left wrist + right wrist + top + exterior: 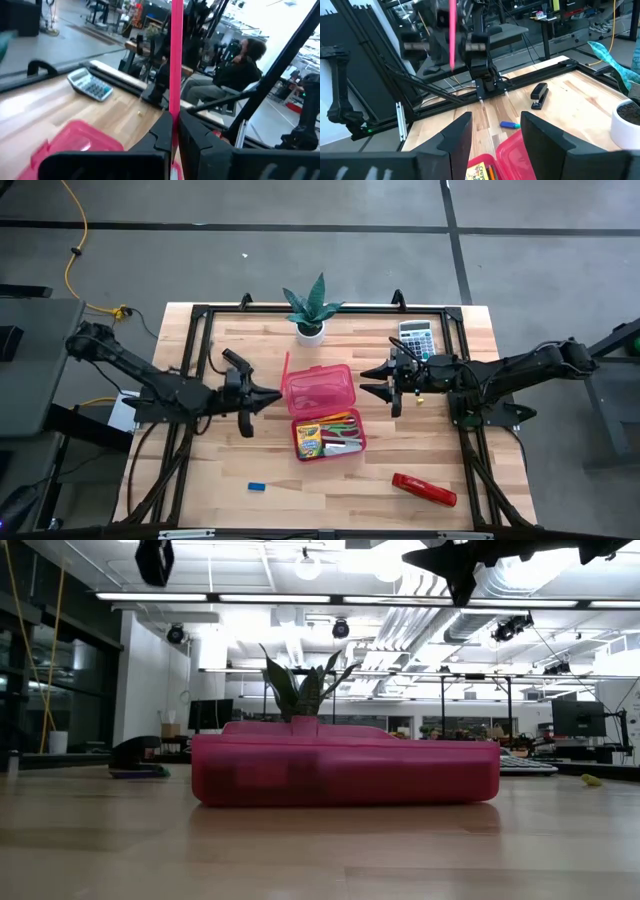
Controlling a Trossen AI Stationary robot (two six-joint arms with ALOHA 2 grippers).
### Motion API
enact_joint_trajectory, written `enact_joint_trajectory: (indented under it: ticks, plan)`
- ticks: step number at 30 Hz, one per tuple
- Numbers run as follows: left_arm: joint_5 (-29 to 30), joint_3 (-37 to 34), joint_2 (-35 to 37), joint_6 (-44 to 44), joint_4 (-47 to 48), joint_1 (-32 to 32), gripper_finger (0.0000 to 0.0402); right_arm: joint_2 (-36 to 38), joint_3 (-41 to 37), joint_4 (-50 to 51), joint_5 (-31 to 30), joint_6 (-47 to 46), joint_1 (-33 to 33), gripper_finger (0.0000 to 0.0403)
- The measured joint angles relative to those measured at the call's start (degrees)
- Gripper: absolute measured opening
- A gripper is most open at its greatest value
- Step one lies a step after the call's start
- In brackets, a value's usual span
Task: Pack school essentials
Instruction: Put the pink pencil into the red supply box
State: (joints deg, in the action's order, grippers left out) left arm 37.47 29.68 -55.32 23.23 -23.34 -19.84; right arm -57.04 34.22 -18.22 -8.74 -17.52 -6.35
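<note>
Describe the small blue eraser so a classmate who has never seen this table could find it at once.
Start at the pink pencil case in the middle of the wooden table. Look towards the front edge on the left arm's side: the blue eraser lies alone on bare wood, far smaller than the red stapler opposite.

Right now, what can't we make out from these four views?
- Low view: pink case wall hides its contents.
- High view: items beside the crayon box too small to identify.
- Left wrist view: pink pencil top cut off by the edge.
- Right wrist view: left gripper blurred.
</note>
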Motion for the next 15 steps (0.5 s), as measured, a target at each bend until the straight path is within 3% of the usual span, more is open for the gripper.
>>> enact_joint_trajectory:
  ticks: [3,15]
  plan:
    - [0.45,-1.50,-2.66,1.31,-3.78,-0.04,0.0000,0.00,0.00,-0.06,0.01,0.00,0.00,0.0162]
    - [0.58,-0.64,-5.78,0.58,-4.00,0.01,0.0000,0.00,0.00,-0.17,0.03,0.02,-0.04,0.0162]
